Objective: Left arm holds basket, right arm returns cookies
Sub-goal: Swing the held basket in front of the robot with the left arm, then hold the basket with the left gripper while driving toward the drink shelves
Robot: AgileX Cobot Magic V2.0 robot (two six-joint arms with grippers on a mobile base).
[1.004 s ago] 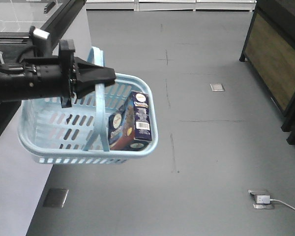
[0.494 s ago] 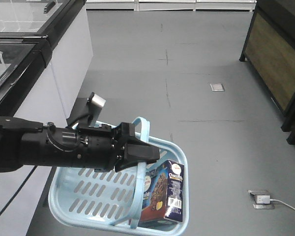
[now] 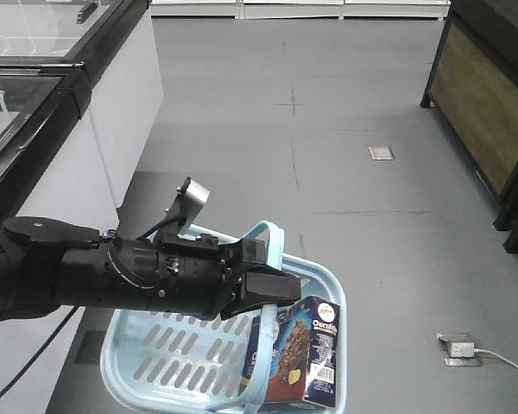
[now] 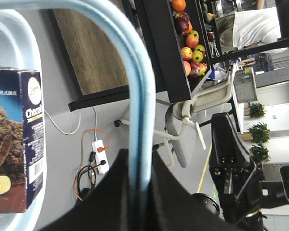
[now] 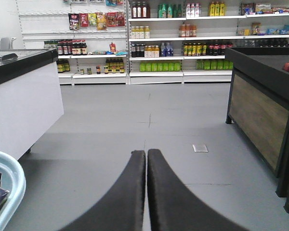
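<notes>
In the front view my left arm, black with loose cables, reaches in from the left. Its gripper is shut on a thin loop handle of the light blue basket, which hangs low in the frame. The cookies, two navy and brown boxes, stand on end in the basket's right end. In the left wrist view the handle runs between the two black jaws of the left gripper, and the cookies show at the left. My right gripper is shut on nothing, beside a basket corner.
A white freezer cabinet lines the left side. A dark wooden display stand fills the right. A floor socket with a white cable lies at the lower right. Stocked shelves stand far ahead. A power strip lies on the floor.
The left arm has carried the basket from the upper left down and rightwards to the lower middle of the front view. The cookies stayed inside it.
</notes>
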